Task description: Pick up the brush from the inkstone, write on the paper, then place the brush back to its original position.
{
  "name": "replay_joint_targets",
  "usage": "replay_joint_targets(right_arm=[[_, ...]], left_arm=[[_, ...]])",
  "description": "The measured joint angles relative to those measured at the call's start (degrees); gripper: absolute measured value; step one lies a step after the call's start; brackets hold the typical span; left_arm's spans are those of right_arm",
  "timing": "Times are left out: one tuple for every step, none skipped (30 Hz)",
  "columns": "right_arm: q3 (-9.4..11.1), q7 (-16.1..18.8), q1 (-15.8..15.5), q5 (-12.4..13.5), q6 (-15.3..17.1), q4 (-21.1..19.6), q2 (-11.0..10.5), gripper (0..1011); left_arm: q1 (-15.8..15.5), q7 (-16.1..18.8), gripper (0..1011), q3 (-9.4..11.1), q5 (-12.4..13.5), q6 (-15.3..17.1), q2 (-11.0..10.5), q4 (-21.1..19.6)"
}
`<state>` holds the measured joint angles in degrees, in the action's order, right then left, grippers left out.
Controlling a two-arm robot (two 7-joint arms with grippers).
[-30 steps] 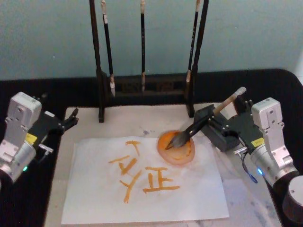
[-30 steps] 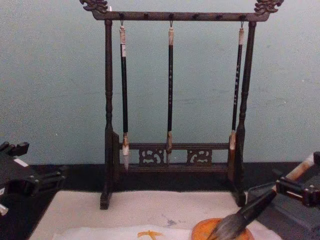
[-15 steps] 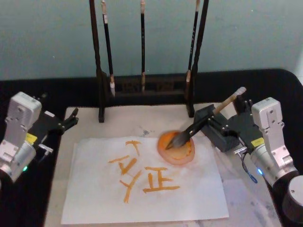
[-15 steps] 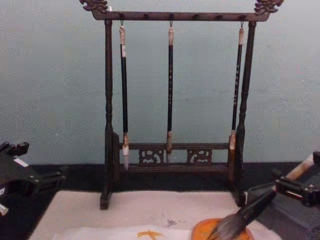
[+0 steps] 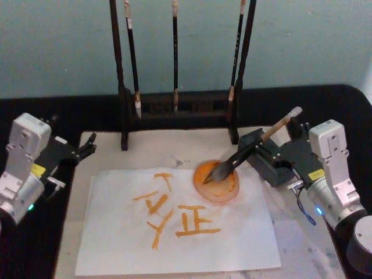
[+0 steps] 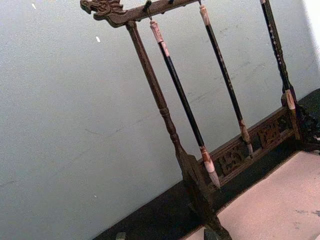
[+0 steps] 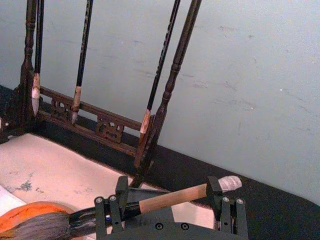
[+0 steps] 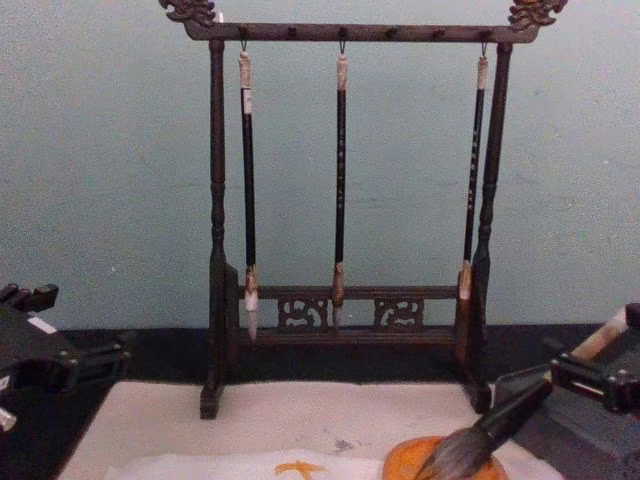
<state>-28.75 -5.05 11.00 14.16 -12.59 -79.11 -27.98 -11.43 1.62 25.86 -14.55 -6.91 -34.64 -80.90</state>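
The brush (image 5: 238,157) slants with its grey-brown tuft resting in the orange inkstone (image 5: 224,189) and its pale end raised to the right. Its tan handle (image 7: 170,197) lies across my right gripper (image 5: 273,136), whose fingers (image 7: 116,207) stand wide apart at either end of the handle, open. The chest view shows the tuft of the brush (image 8: 470,450) on the inkstone (image 8: 400,465). The paper (image 5: 116,232) lies under and in front of the inkstone, bearing several orange strokes. My left gripper (image 5: 87,146) is parked at the table's left edge, open and holding nothing.
A dark wooden rack (image 5: 174,107) with three thin black hanging brushes (image 8: 340,180) stands behind the paper. A beige felt mat (image 5: 174,148) lies under the paper and inkstone. Black tabletop (image 5: 325,104) surrounds the mat.
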Motion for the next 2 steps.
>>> replay_joint_targets(right_arm=[[0.0, 0.0, 0.0, 0.0, 0.0, 0.0, 0.0, 1000], [0.0, 0.0, 0.0, 0.0, 0.0, 0.0, 0.0, 1000]], left_arm=[[0.0, 0.0, 1010, 0.0, 0.0, 0.0, 0.0, 0.0], [0.0, 0.0, 1010, 0.0, 0.0, 0.0, 0.0, 0.0]])
